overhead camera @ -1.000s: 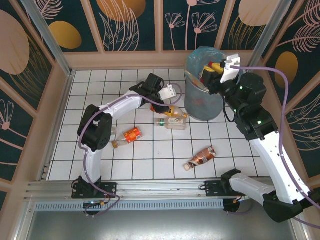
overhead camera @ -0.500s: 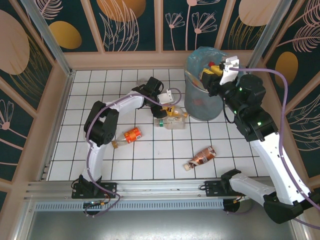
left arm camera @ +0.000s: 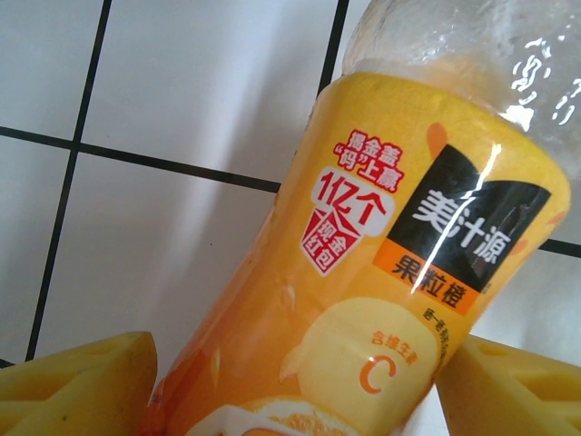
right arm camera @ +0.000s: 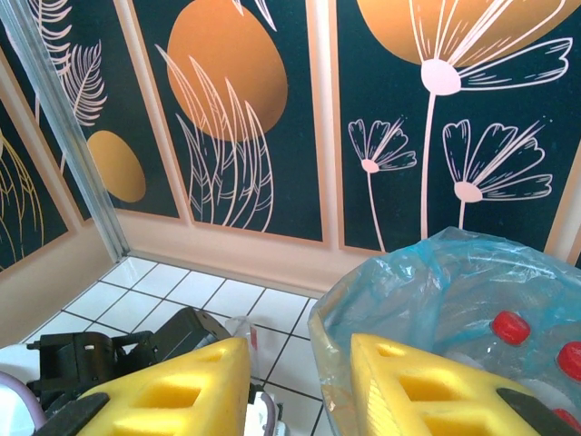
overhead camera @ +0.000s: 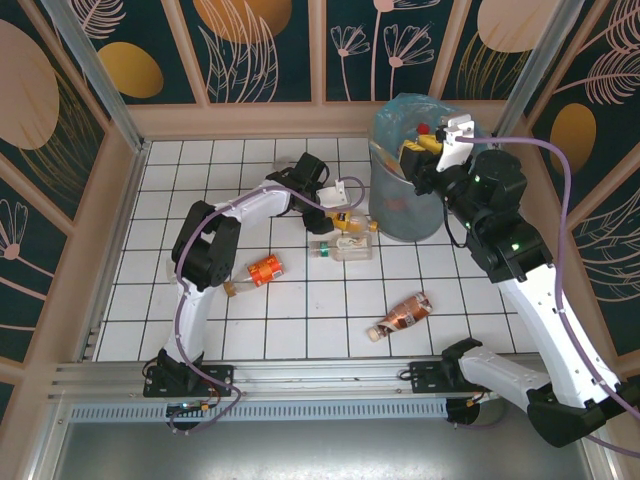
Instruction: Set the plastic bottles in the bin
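An orange-labelled plastic bottle (left arm camera: 390, 272) lies on the white tiles just left of the bin (overhead camera: 400, 212). My left gripper (overhead camera: 347, 218) is down over it, and both yellow fingers (left arm camera: 82, 386) press its sides, so it is shut on the bottle. A clear green-capped bottle (overhead camera: 340, 248) lies right beside it. A crushed orange bottle (overhead camera: 264, 269) and a brown bottle (overhead camera: 402, 313) lie nearer me. My right gripper (overhead camera: 421, 148) hovers over the bin's left rim, open and empty. The bin's blue bag (right arm camera: 454, 291) holds red-capped bottles (right arm camera: 509, 326).
Patterned walls enclose the tiled floor on three sides, with a metal post (overhead camera: 85, 60) at the back left. The left arm (overhead camera: 240, 215) arches across the middle tiles. An aluminium rail (overhead camera: 320, 375) runs along the near edge.
My left gripper has come down onto the orange-labelled bottle and its jaws have narrowed around it. The right gripper has stayed in place above the bin.
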`<action>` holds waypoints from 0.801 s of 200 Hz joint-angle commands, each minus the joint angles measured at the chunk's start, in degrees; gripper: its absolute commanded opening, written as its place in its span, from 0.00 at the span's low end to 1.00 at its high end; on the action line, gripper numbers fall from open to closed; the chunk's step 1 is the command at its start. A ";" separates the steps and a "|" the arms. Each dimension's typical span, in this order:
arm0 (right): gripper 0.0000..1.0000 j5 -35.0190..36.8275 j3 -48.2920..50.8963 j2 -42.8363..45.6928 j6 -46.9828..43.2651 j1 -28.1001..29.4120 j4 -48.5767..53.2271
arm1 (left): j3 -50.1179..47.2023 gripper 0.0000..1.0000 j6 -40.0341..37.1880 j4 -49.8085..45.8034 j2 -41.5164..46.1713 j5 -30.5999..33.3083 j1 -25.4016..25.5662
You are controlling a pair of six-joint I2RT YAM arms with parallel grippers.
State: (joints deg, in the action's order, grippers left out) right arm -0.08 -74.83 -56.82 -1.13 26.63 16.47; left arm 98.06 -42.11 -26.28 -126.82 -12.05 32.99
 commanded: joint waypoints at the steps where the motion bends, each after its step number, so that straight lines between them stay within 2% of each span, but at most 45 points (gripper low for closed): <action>1: 0.35 -0.19 0.33 0.17 0.40 0.44 -1.52 | 0.16 0.86 0.18 -5.53 -2.61 -1.45 -0.03; 21: 0.35 -0.35 0.52 0.13 0.55 0.44 -1.50 | 0.16 0.89 0.05 -5.92 -2.88 -0.12 -0.01; 45: 0.35 -0.39 0.85 0.23 0.85 0.44 -1.70 | 0.38 0.88 -0.36 -6.54 -2.99 -0.07 -0.01; 62: 0.35 -0.54 0.93 0.17 1.04 0.44 -1.79 | 0.59 0.84 -0.48 -6.74 -2.92 -0.38 0.05; 105: 0.35 -0.71 0.06 -0.02 1.12 0.53 -1.56 | -0.48 0.66 -1.07 -6.75 0.37 -1.92 0.05; 160: 0.35 -0.89 -2.03 -0.90 1.69 1.30 -0.91 | -6.35 0.64 1.05 -3.72 10.84 0.77 -1.40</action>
State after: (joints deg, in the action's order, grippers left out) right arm -0.12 -74.74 -57.34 -0.86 27.00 16.51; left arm 93.91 -42.83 -31.51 -123.55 -11.51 32.91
